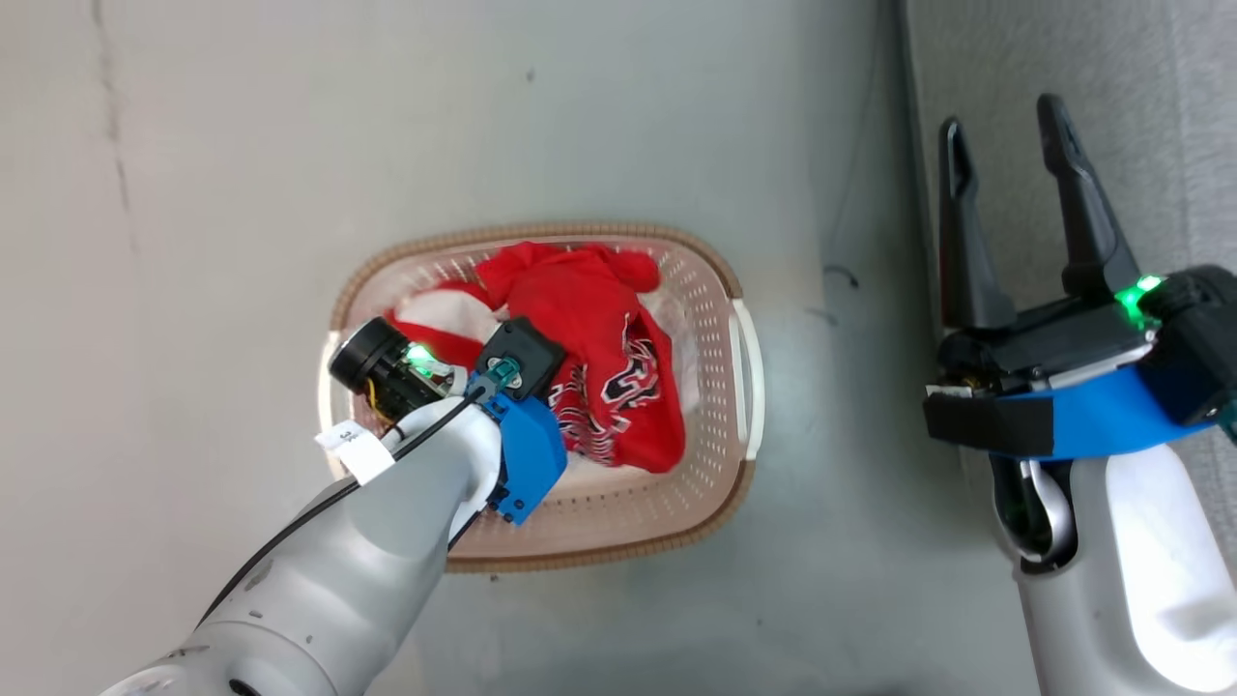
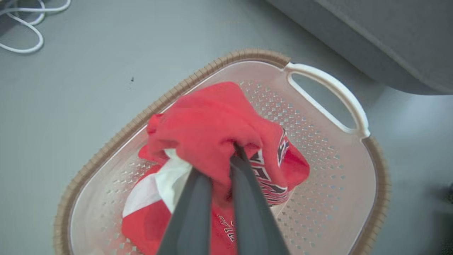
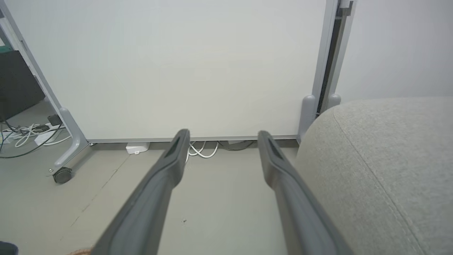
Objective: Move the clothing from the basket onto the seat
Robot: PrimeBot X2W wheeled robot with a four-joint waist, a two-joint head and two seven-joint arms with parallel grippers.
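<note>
Looks like the lift-out step: pinching a bunched red fold of the clothing (image 2: 205, 124) with the left gripper (image 2: 221, 159), fingers nearly together and sunk into the cloth, inside the basket (image 1: 710, 406). Holding nothing with the right gripper (image 1: 1003, 118), spread wide in the air at about 3 o'clock from the basket in the head view, by the near edge of the seat (image 1: 1169, 145). Appears to have the whole pile in the basket, heaped from the centre toward 12 o'clock, with none of it on the visible part of the seat

Next, probably: raise straight up until the cloth hangs free of the brown rim, carry toward 3 o'clock across the floor, then let go well onto the seat rather than at its rounded edge. Worth watching for a second garment dragging along, tangled near the white part at 9 o'clock of the grip

As for writing: dark-outlined lettering (image 1: 628, 382) on the jersey, folded over and cut off, so not readable as a word; tiny print on the white tag (image 1: 353, 449) around the left forearm, too small to make out
</note>
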